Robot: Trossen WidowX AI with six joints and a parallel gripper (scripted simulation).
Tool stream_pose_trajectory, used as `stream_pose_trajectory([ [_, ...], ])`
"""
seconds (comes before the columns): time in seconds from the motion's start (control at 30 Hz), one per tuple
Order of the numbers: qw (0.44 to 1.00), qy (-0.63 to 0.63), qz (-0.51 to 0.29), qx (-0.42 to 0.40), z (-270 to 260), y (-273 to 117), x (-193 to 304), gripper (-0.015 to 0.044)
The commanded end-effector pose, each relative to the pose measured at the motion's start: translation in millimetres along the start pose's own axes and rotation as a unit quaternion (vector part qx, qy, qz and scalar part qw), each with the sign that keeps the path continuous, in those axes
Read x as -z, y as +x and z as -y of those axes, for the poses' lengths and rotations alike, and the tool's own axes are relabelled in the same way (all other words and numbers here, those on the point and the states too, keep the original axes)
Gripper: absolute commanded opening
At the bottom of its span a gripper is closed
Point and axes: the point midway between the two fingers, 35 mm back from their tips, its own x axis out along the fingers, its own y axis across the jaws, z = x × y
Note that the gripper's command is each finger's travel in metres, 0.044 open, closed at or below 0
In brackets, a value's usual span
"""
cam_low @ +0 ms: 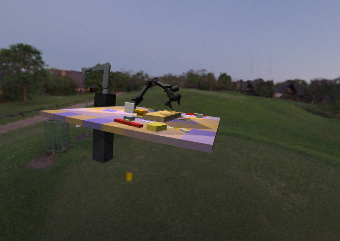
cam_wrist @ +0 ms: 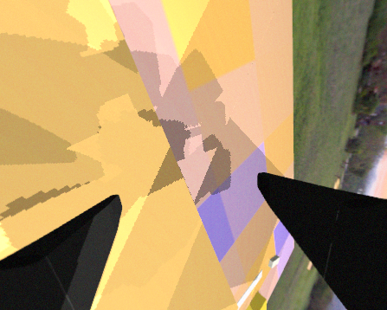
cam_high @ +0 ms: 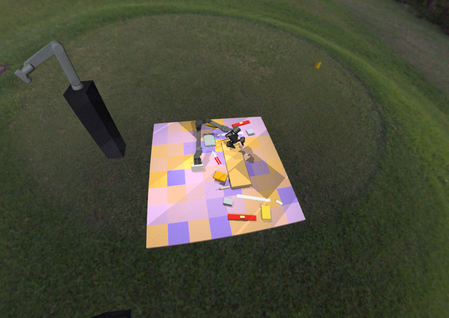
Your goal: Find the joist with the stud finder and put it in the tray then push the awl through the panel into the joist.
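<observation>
My gripper (cam_high: 236,143) (cam_low: 175,106) (cam_wrist: 190,190) is open and empty, with its fingers spread wide above the far end of the floor panel. The floor panel (cam_high: 237,167) (cam_low: 153,118) (cam_wrist: 151,242) is a long tan slab. No hole can be made out in it, and part of its far end is hidden by the gripper. A yellow-orange block (cam_high: 220,176) (cam_low: 141,111), apparently the stud finder, sits beside the panel near the arm base. The awl (cam_high: 224,188) (cam_low: 138,116) lies flat near the panel's near end, with a pale yellow handle. The grey tray (cam_high: 209,140) looks empty.
A red-handled tool (cam_high: 216,158) lies between arm base and panel. Red levels (cam_high: 242,217) (cam_high: 241,123), white strips (cam_high: 253,197) (cam_high: 237,134), grey blocks (cam_high: 228,201) (cam_high: 250,132) and yellow blocks (cam_high: 266,212) (cam_high: 211,124) lie around. A thin orange stick (cam_high: 223,140) lies by the panel's far end.
</observation>
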Motion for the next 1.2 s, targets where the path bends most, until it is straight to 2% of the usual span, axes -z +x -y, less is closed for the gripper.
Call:
stream_pose_trajectory([
  [0.0,0.99,0.131,-0.058,-0.014,5.9,0.5,73.5,0.044],
  [0.17,0.949,0.295,-0.11,-0.025,1.5,-10.4,155.5,0.044],
  [0.33,0.871,0.468,-0.146,-0.038,-21.2,-29.1,231.8,0.044],
  [0.43,0.803,0.573,-0.158,-0.047,-43.9,-42.8,271.9,0.044],
  [0.63,0.63,0.758,-0.154,-0.073,-101.3,-69.0,328.0,0.044],
  [1.17,0.62,0.766,-0.153,-0.075,-106.3,-71.5,330.2,0.044],
])
